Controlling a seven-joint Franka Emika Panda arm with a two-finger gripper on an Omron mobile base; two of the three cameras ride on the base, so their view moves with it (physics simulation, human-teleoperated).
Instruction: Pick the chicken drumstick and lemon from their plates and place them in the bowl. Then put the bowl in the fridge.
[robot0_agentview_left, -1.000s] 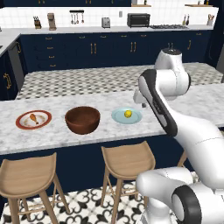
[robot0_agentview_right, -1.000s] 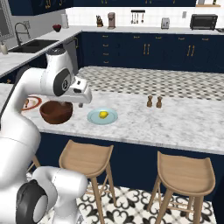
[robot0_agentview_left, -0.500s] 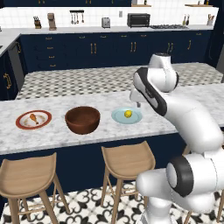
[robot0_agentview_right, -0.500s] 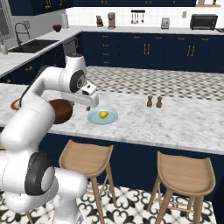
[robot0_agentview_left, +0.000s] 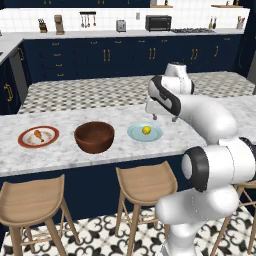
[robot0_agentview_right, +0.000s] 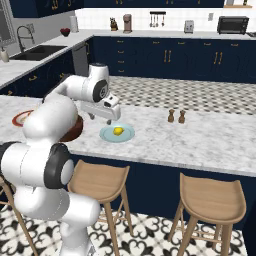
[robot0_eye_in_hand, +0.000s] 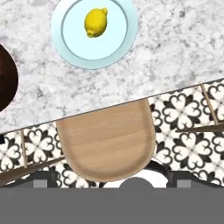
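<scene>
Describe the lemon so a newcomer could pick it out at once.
Find the marble counter with wooden stools tucked under it. Three dishes sit in a row along it; the lemon lies on the pale blue plate, right of the dark wooden bowl. It is the one bright yellow, roundish thing there.

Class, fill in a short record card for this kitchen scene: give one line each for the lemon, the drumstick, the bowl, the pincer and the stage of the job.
lemon: on the pale blue plate, lying at
chicken drumstick: on the red-rimmed plate
bowl: between the two plates on the counter, holding nothing
pincer: open, above the counter by the blue plate, holding nothing
stage: neither food item is in the bowl yet
</scene>
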